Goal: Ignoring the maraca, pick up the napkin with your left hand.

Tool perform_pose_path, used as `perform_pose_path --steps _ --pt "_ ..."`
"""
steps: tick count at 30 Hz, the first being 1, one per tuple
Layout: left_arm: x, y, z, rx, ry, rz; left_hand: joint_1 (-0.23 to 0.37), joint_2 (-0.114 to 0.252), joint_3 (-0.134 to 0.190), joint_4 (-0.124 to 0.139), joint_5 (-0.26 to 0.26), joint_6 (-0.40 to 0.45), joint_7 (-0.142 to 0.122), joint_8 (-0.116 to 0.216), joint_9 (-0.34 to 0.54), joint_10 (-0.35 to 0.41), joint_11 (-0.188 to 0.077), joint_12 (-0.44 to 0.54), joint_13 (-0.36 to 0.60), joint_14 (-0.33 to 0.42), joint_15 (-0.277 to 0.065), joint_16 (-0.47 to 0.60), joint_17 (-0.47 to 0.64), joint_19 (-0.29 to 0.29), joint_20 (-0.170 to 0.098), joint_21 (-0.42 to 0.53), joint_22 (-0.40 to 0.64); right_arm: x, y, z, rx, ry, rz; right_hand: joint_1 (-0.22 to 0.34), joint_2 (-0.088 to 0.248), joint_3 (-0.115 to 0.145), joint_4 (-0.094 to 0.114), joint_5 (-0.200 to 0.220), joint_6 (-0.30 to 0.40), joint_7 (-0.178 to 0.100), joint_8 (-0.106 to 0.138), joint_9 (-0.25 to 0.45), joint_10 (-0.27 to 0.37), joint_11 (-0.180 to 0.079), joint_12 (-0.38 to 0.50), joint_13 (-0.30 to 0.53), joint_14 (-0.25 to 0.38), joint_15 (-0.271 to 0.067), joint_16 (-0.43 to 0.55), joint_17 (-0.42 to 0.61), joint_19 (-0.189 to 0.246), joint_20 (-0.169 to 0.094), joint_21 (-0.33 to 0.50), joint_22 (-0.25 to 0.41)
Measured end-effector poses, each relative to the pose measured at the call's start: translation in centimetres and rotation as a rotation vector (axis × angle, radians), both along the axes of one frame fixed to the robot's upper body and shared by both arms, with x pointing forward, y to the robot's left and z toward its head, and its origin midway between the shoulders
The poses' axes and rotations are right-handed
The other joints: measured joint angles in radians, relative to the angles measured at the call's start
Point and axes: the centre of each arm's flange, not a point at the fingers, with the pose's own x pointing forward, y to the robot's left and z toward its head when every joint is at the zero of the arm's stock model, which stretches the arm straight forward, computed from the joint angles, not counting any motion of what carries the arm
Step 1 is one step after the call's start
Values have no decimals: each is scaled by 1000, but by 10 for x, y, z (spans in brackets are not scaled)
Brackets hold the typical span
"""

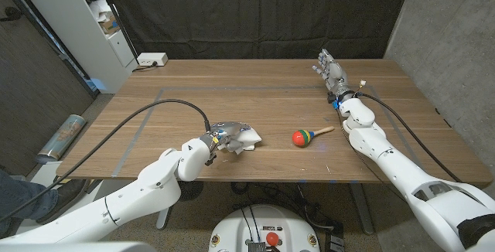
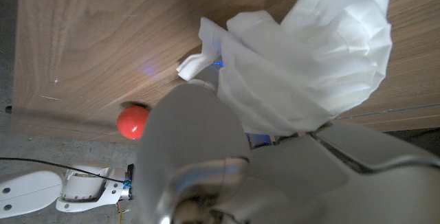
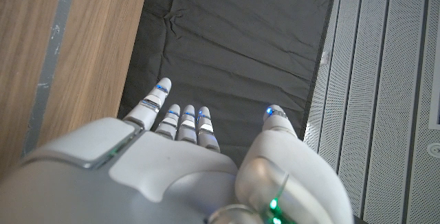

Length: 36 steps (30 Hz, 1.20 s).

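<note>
A crumpled white napkin [image 1: 246,137] sits at my left hand [image 1: 223,138] near the table's front edge, left of centre. In the left wrist view the napkin [image 2: 316,52] bunches up against my left hand [image 2: 227,162], whose fingers are closing on it. The maraca [image 1: 305,137], red with green, yellow and blue bands and a wooden handle, lies on the table to the right of the napkin, apart from it; its red head [image 2: 132,121] shows in the left wrist view. My right hand [image 1: 328,66] stands at the far right of the table, fingers spread [image 3: 185,124], holding nothing.
A white box [image 1: 152,59] with a cable sits at the table's far left corner. A shelf unit [image 1: 93,20] stands beyond the left side. A black curtain hangs behind the table.
</note>
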Motion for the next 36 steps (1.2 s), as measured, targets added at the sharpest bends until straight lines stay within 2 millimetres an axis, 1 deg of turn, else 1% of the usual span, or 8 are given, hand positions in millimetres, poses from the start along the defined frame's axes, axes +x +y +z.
perform_pose_path --steps 5,12,16,17,21,28,32,36 --pt "2 2 2 -8 -2 7 38 21 0 0 6 74 -7 28 9 67 -13 32 13 77 -20 43 21 35 -35 23 0 1 1 1 -1 -2 -2 0 0 0 0 0 0 0 0 0 0 0 0 0 0 0 0 0 0 0 0 0" --pt "4 4 4 -21 0 13 84 39 -4 -4 13 149 -7 58 23 136 -24 64 31 145 -38 83 47 75 -75 52 1 4 3 3 4 1 -2 0 0 0 0 0 0 0 0 0 0 0 0 0 0 0 0 0 0 0 0 0" --pt "5 4 5 -33 -1 17 106 42 0 -8 19 180 -5 71 31 168 1 80 41 176 -48 95 59 102 -90 68 2 4 3 3 3 0 -2 0 0 0 0 0 0 0 0 0 0 0 0 0 0 0 0 0 0 0 0 0" --pt "5 3 5 -33 -1 17 117 42 4 -8 20 192 -3 77 34 173 6 82 45 188 -53 102 63 119 -93 76 2 4 3 3 3 0 -2 0 0 0 0 0 0 0 0 0 0 0 0 0 0 0 0 0 0 0 0 0" --pt "6 4 5 -52 -2 29 154 45 15 -8 27 240 -3 100 46 214 5 106 62 242 -62 130 83 164 -104 102 2 5 3 3 3 0 -3 0 0 0 0 0 0 0 0 0 0 0 0 0 0 0 0 0 0 0 0 0" --pt "6 5 7 -64 2 40 200 42 21 -7 32 317 8 140 75 293 -2 153 102 341 -69 171 122 235 -101 156 16 5 2 4 2 1 -2 0 0 0 0 0 0 0 0 0 0 0 0 0 0 0 0 0 0 0 0 0" --pt "6 5 7 -70 5 43 210 41 24 -4 35 335 11 155 91 317 0 166 120 358 -62 184 137 290 -110 190 16 5 2 4 2 0 -1 0 0 -4 -4 0 0 0 0 0 0 0 0 0 0 0 0 0 0 0 0 0" --pt "4 5 7 -71 5 45 219 40 24 -4 35 344 16 160 100 319 -1 169 130 362 -59 185 146 308 -115 203 17 5 2 4 3 0 -1 0 0 -4 -4 -1 0 0 0 0 0 0 0 0 0 0 0 0 0 0 0 0"
